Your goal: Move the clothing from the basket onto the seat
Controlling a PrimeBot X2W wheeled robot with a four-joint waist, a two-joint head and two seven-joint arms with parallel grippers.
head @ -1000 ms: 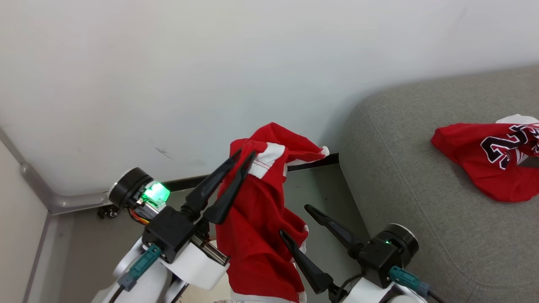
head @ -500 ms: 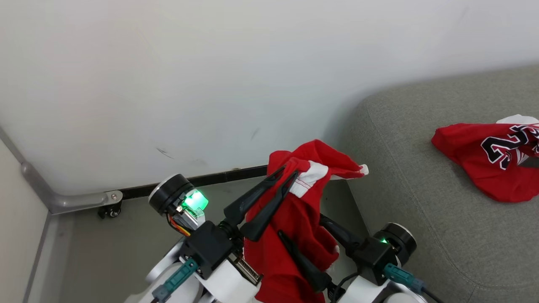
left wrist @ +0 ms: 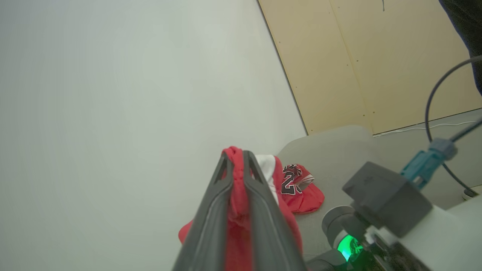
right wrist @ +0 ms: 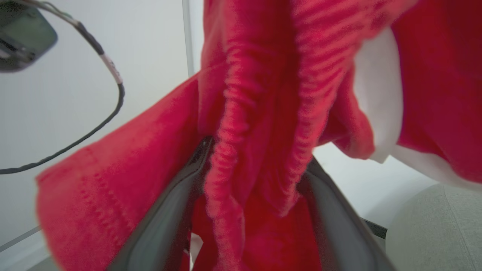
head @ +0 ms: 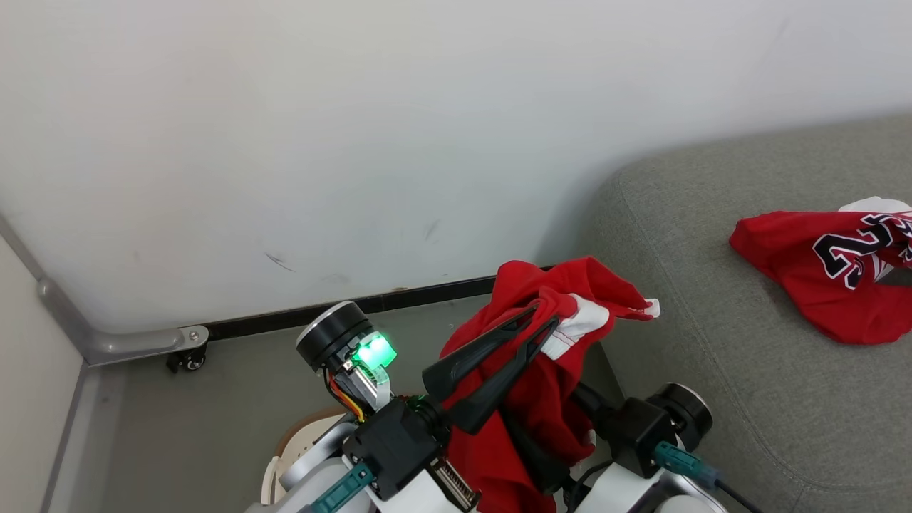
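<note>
My left gripper (head: 547,322) is shut on a bunched fold of a red garment (head: 541,399) with white trim, which hangs down beside the corner of the grey-green seat (head: 712,342). In the left wrist view, the fingers (left wrist: 226,180) pinch the red cloth (left wrist: 236,177). My right gripper (right wrist: 258,150) is open, and the hanging cloth (right wrist: 256,94) falls loosely between its fingers and hides their tips. A red jersey (head: 833,271) with black numbers lies on the seat at the right. A sliver of the basket (head: 288,445), cream with a brown rim, shows under my left arm.
A white wall (head: 356,142) with a dark baseboard stands close behind. A metal rail with a small caster (head: 187,356) runs along the floor at the left. Grey floor lies between the wall and the seat. A tan panel (left wrist: 376,56) stands beyond the seat.
My left gripper has carried the red garment to the right, up to the seat's corner. The cloth now drapes over my right gripper's fingers. The right arm has barely moved.
</note>
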